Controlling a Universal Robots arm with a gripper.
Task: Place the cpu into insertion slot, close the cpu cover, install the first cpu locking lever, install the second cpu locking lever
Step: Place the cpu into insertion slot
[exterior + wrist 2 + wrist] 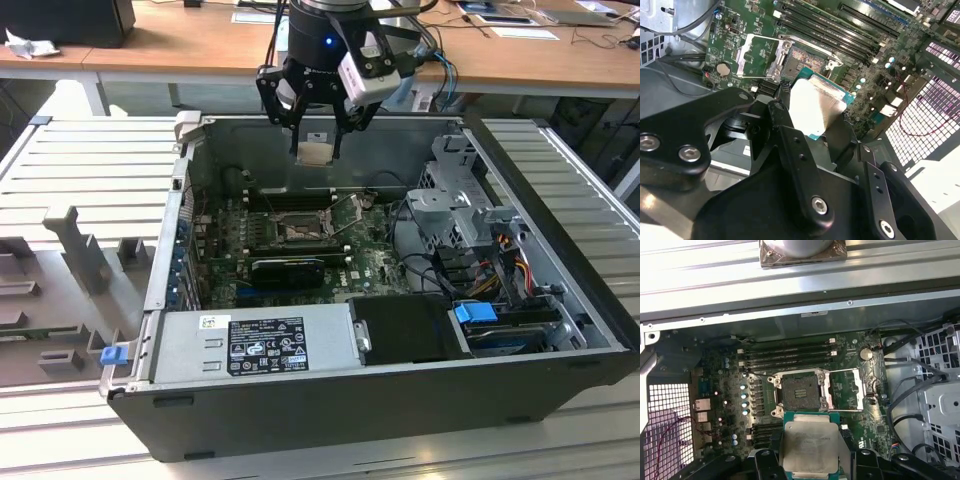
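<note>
My gripper (317, 150) hangs over the board inside the open computer case, shut on the cpu (316, 153), a flat square chip with a silvery face. Both wrist views show the chip (810, 445) (815, 105) clamped between the black fingers (782, 130). Below it on the green board lies the insertion slot (800, 392) (807, 57) (300, 232), dark and uncovered. The cpu cover (845, 390) (757, 55) is swung open flat beside the slot. A thin wire lever (347, 207) stands raised next to the socket.
The case (170, 250) lies on its side on a ribbed grey table. Near its front stands a power supply box (265, 340), and a metal drive cage (455, 195) with cables is on the exterior view's right. Long black memory slots (790, 352) run beside the socket.
</note>
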